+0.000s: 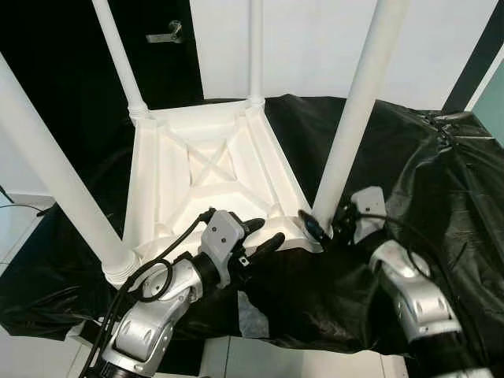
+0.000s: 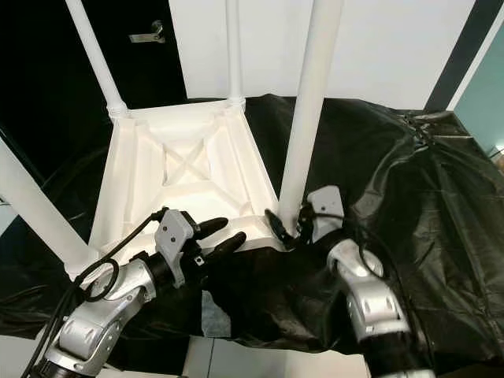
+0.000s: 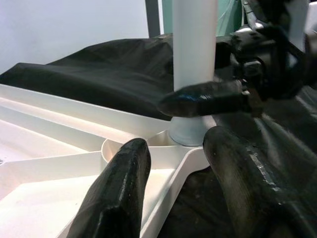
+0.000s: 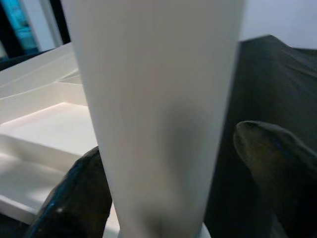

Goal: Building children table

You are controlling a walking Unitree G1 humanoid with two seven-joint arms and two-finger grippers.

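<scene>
Four white legs stood up from an upturned white table top [image 1: 205,177] that lay on a black sheet [image 1: 409,181] spread over the work surface. The near right leg [image 1: 354,118] rose from the corner closest to the right gripper [image 1: 324,227], and that gripper's two black fingers sat on either side of the leg's base, open around it just above its socket. In the right wrist view the leg [image 4: 158,109] ran between one finger [image 4: 74,198] and the other [image 4: 270,158], the right-hand one standing clear of it.

Beside it, across the same corner, the left gripper [image 1: 264,234] hovered over the table top's near rim with its fingers spread apart and nothing between them; one fingertip [image 3: 116,193] lay over the ribbed underside, the other [image 3: 242,188] just outside the rim over the black sheet.

Farther from both grippers stood the two far legs [image 1: 118,55] and the crossed ribs in the middle of the underside. The near left leg [image 1: 55,181] slanted up beyond the left arm. Behind everything were a dark door with a metal handle [image 1: 167,33] and a pale wall [image 1: 315,39].
</scene>
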